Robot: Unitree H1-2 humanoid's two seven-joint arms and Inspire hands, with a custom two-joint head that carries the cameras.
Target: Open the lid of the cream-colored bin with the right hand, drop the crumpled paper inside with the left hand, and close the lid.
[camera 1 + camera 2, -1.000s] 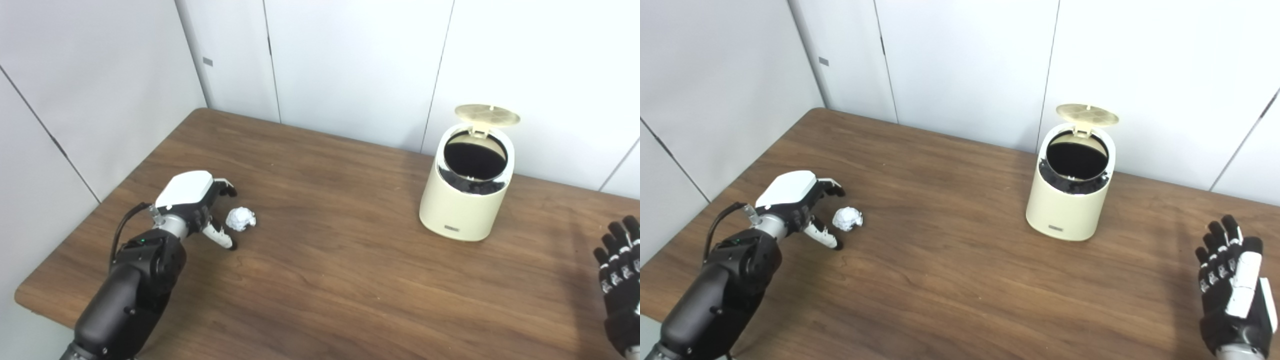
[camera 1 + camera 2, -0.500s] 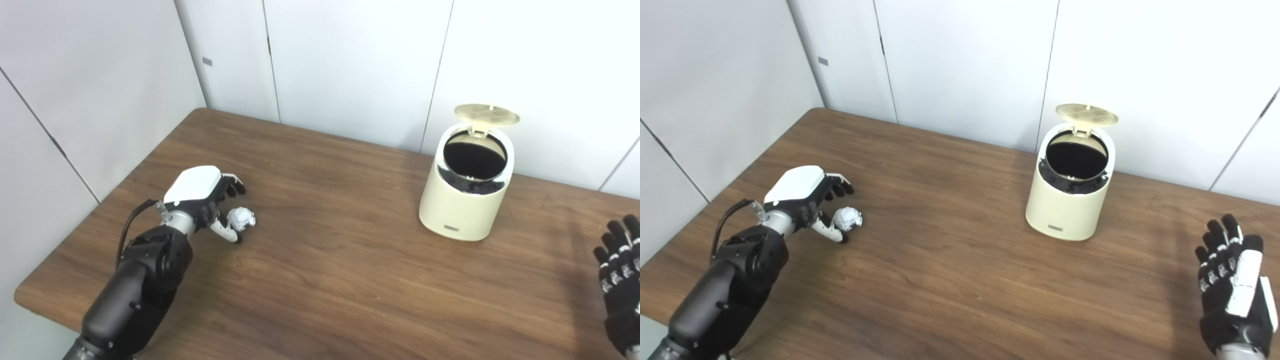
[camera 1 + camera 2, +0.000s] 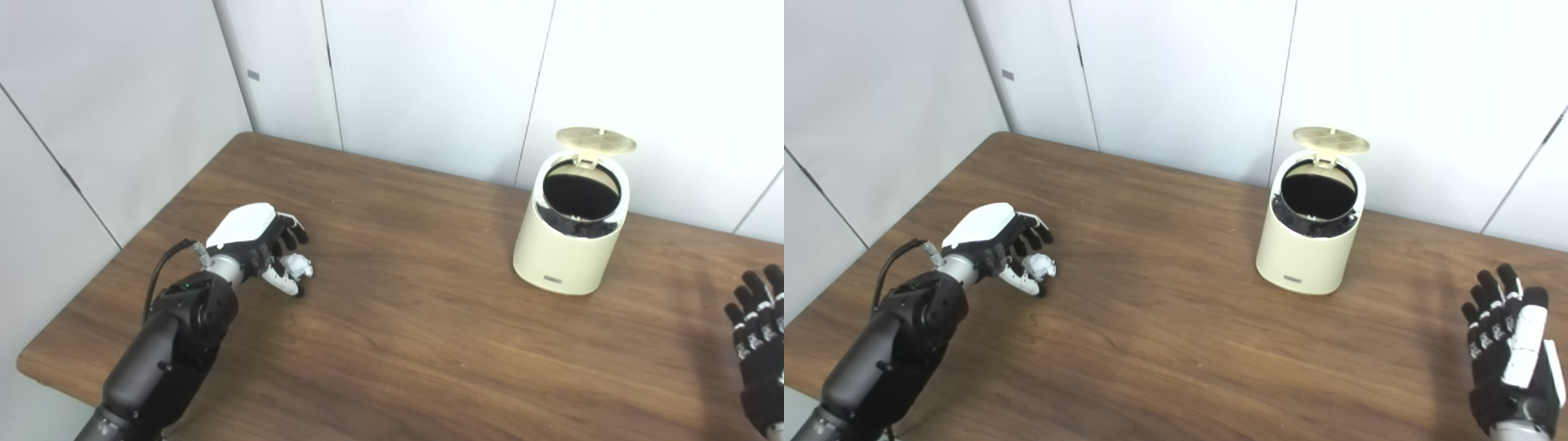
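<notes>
A brown wooden table (image 3: 392, 343) is carrying the scene, set against pale wall panels (image 3: 429, 79). Well away to the right of the left robot hand (image 3: 257, 242), toward the table's far side, the cream-colored bin (image 3: 572, 245) is standing upright with its round lid (image 3: 596, 139) tipped up at the back, leaving the dark mouth exposed, so the opening step appears to be done. The left robot hand is lying low over the table near its left edge, fingers (image 3: 1029, 233) curling down around the crumpled paper (image 3: 1040, 267) and the thumb reaching under it from the near side; the white ball is sitting in the crook of that grip, showing at the fingertips, and whether it is firmly held or merely cupped cannot be told from either view. The paper looks to be resting on or just above the table. The right robot hand (image 3: 1510, 352) is waiting at the near right corner, well apart from the bin, fingers spread and pointing up, holding nothing. The step in hand appears to be the pick-up of the paper. The next move is likely calling for the left robot hand to finish closing, lift the ball clear of the table and carry it across to the bin's open mouth for release, with the right robot hand then needing to reach the lid to shut it.
</notes>
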